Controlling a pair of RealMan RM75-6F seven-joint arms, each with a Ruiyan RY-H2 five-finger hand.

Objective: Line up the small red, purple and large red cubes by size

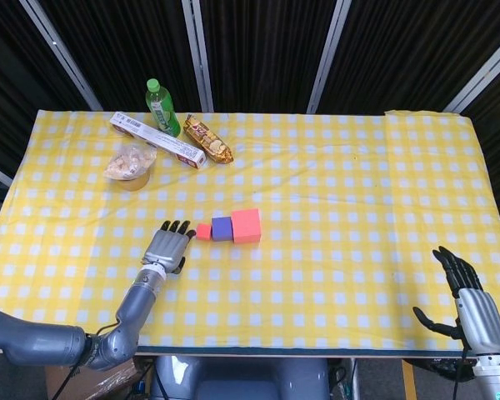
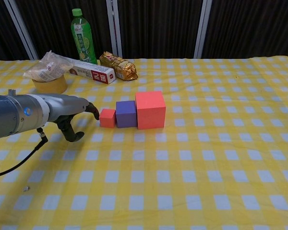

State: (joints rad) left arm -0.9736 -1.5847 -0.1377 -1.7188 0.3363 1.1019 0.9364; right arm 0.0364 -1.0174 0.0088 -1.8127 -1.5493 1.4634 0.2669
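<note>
Three cubes in one touching row mid-table: small red cube [image 1: 203, 232], purple cube [image 1: 222, 228], large red cube [image 1: 246, 225], rising in size. Just beside the small red cube, on its outer side: left hand [image 1: 168, 247], fingers spread, holding nothing, fingertips [image 2: 92, 109] about touching it. Well apart from the cubes, at the table's near corner: right hand [image 1: 469, 297], spread and empty. Beyond the cubes: one green bottle [image 1: 161, 107], one long box [image 1: 157, 140], one snack packet [image 1: 207, 139], one bagged item on a tape roll [image 2: 50, 85].
</note>
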